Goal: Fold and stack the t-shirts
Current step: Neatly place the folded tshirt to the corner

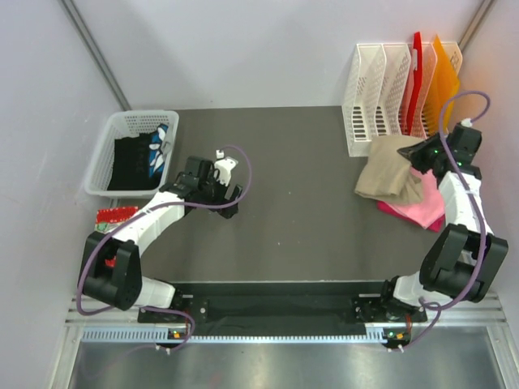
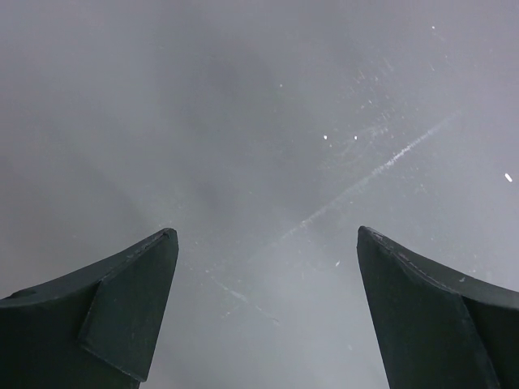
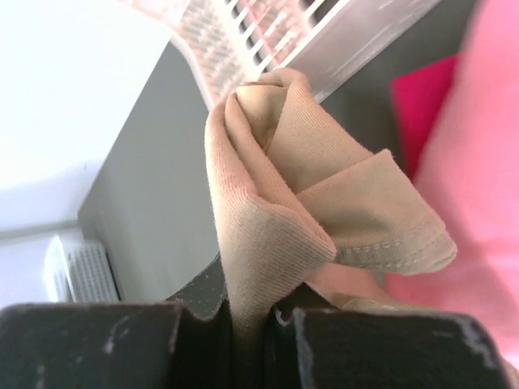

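The tan t-shirt (image 1: 389, 174) hangs bunched at the right of the top view. A fold of it is pinched between the closed jaws of the right gripper (image 3: 247, 320), above the pink t-shirts (image 1: 422, 209) heaped at the right edge of the tabletop (image 1: 308, 235). This looks like the pick-up step, with one shirt lifted off the pile. Next it probably needs laying down on the pink t-shirts and releasing, while the left gripper (image 2: 268, 316) hovers left of centre, jaws wide apart and empty.

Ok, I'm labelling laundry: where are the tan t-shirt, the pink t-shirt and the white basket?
tan t-shirt (image 1: 389, 174), top view, middle of the bunched cloth.
pink t-shirt (image 1: 423, 209), top view, exposed near edge.
white basket (image 1: 99, 158), top view, left rim.
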`<state>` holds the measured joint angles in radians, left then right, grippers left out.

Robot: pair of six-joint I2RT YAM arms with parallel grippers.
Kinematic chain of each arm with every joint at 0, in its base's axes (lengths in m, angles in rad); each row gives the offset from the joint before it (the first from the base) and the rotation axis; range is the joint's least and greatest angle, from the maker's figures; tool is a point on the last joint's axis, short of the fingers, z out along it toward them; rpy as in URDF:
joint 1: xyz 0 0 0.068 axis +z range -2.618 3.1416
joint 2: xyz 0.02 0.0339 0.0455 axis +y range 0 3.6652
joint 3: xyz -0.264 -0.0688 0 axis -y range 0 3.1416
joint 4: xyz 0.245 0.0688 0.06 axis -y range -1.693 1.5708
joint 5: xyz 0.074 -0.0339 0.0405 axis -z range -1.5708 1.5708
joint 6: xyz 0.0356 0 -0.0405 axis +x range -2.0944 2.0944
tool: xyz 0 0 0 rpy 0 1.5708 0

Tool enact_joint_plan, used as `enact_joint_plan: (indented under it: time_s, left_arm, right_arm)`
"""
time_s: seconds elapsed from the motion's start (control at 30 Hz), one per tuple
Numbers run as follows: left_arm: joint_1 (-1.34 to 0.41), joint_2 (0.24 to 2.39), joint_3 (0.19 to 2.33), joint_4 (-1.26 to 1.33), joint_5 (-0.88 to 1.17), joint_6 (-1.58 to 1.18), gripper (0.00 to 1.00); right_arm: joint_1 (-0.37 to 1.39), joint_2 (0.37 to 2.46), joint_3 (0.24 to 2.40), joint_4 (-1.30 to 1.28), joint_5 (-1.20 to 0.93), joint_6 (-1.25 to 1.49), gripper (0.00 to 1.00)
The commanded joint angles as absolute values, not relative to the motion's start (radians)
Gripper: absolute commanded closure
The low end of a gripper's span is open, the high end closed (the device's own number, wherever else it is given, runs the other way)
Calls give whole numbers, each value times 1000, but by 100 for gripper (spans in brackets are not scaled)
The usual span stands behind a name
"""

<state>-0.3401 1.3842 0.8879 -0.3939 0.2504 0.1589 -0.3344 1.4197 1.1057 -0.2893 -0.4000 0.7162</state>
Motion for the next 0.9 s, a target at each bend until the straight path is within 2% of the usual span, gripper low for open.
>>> enact_joint_plan:
  time_s: [0.0, 0.2, 0.43, 0.6, 0.63, 0.67, 0.73, 0.77, 0.87]
  left_arm:
    - [-324, 1361, 887, -334, 288, 156, 4]
    - [-316, 1361, 871, -324, 299, 163, 4]
    - [-311, 1370, 870, -322, 310, 161, 4]
    - [-311, 1355, 871, -325, 310, 161, 4]
    - [-311, 1353, 873, -328, 310, 161, 4]
    - [-310, 1351, 873, -328, 310, 161, 4]
    - [-310, 1347, 874, -330, 307, 161, 4]
    - [-310, 1347, 876, -331, 305, 161, 4]
    - [-308, 1341, 879, -337, 310, 163, 4]
  right_arm:
    - [-420, 1367, 1149, -282, -420, 735, 100]
    - [-489, 1342, 1135, -293, -361, 750, 100]
    - [-546, 1253, 1123, -368, -183, 761, 100]
    - [-546, 1302, 1124, -434, -118, 746, 100]
    - [-546, 1310, 1124, -445, -109, 746, 95]
    - [-546, 1322, 1126, -455, -103, 744, 78]
    - [-546, 1350, 1135, -491, -91, 739, 59]
    - [-546, 1353, 1135, -497, -77, 739, 39]
    - [-546, 1344, 1134, -534, -7, 749, 13]
